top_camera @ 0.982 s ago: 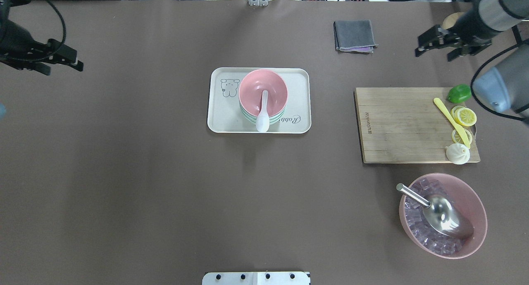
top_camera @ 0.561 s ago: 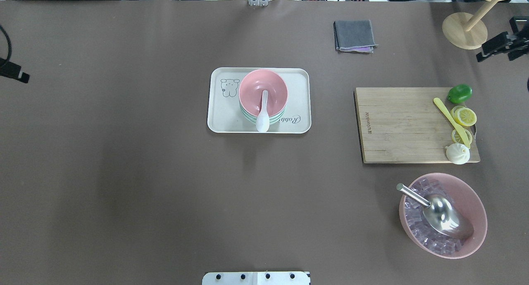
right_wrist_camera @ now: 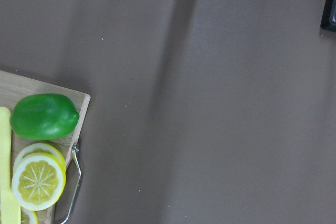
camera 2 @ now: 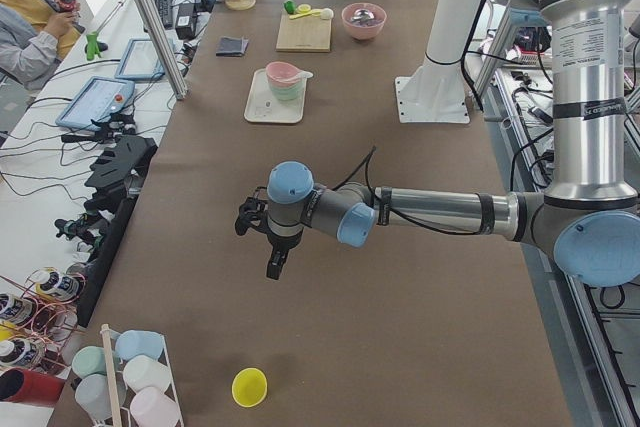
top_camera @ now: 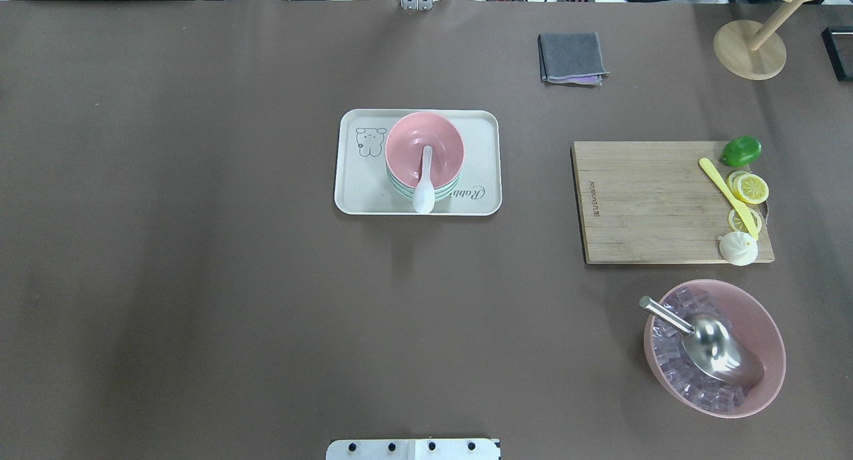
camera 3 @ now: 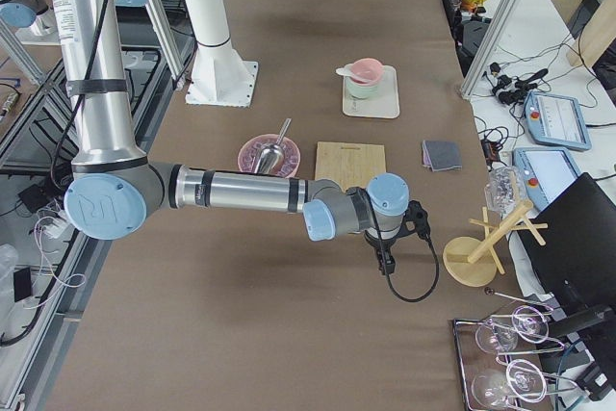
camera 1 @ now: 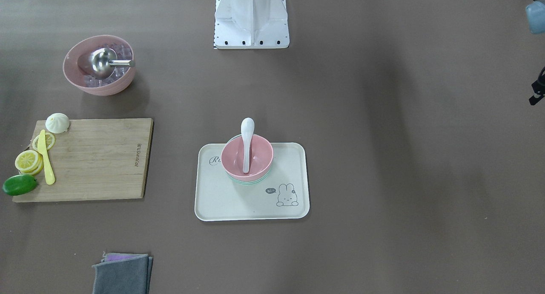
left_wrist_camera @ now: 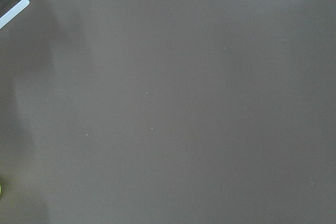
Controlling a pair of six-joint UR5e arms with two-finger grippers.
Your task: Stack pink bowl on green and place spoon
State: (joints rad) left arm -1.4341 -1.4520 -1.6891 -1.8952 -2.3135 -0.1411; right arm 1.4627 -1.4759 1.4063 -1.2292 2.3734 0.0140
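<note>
pink bowl nested on green bowl, mid-tray | spoon probably light, stiff, glossy-slippery; pinch its narrow shaft | left gripper, right gripper well off tray, finger state: both open

The left tool hangs over the brown table, well apart from the pink bowl on its tray.

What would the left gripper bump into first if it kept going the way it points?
Most likely the bare brown table: the left gripper points downward, and its wrist view shows plain tabletop straight ahead.
</note>
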